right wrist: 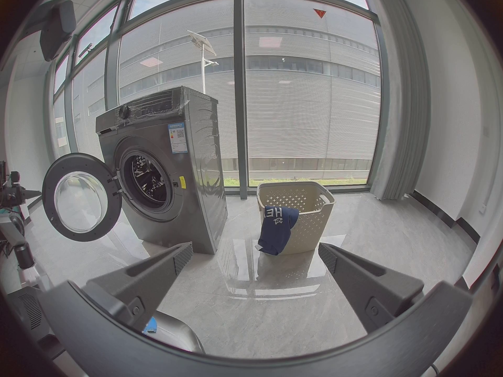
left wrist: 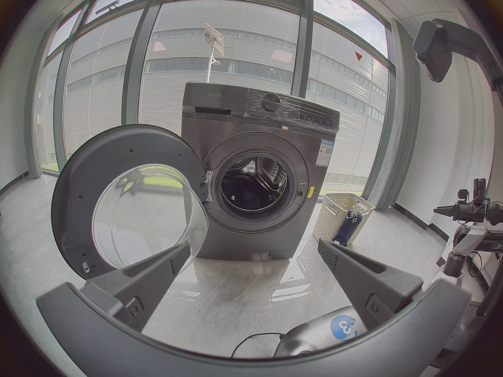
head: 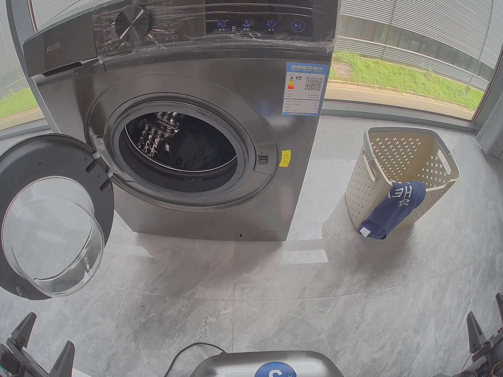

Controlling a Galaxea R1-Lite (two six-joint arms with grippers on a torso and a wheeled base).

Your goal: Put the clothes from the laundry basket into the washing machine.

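Hanging over the laundry basket [head: 362, 185] rim is a blue garment [head: 395, 209]. The washing machine [head: 209, 77] door [head: 31, 163] stands open. The left gripper [left wrist: 252, 246] and right gripper [right wrist: 254, 247] are wide, empty.

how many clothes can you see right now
1: a blue garment draped over the basket's near rim, hanging down outside. A dark shape inside the washer may be more clothes; I cannot tell. The basket's bottom is hidden.

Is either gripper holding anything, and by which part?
Nothing is held. The left gripper and right gripper are both open and empty; the blue garment hangs over the rim of the laundry basket.
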